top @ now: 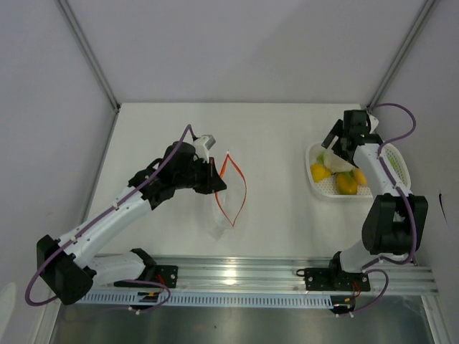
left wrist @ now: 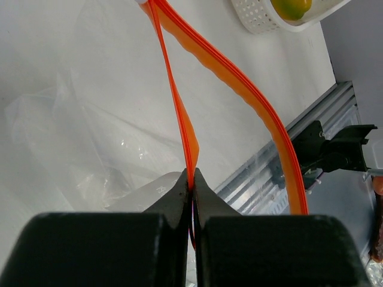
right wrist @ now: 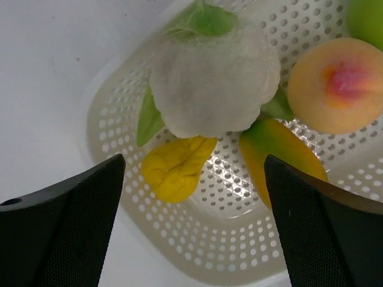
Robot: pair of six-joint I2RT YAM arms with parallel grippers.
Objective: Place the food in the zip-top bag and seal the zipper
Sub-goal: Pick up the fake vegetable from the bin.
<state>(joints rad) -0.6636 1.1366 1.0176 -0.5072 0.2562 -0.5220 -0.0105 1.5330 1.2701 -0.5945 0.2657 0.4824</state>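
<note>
Right gripper (right wrist: 194, 161), fingers spread, hovers with the cauliflower (right wrist: 212, 89) straight ahead in the basket (right wrist: 227, 227); left gripper (left wrist: 192, 179) pinches the zipper (left wrist: 179, 113) of the zip-top bag (left wrist: 72, 131).

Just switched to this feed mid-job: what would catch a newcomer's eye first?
The orange-red zipper stands out first, spread into an open loop left of centre. The left gripper is shut on one side of it, and the clear zip-top bag trails from it. Next comes the white mesh basket at the right, holding a white-and-green leafy vegetable and a peach, with the right gripper open just above them.
</note>
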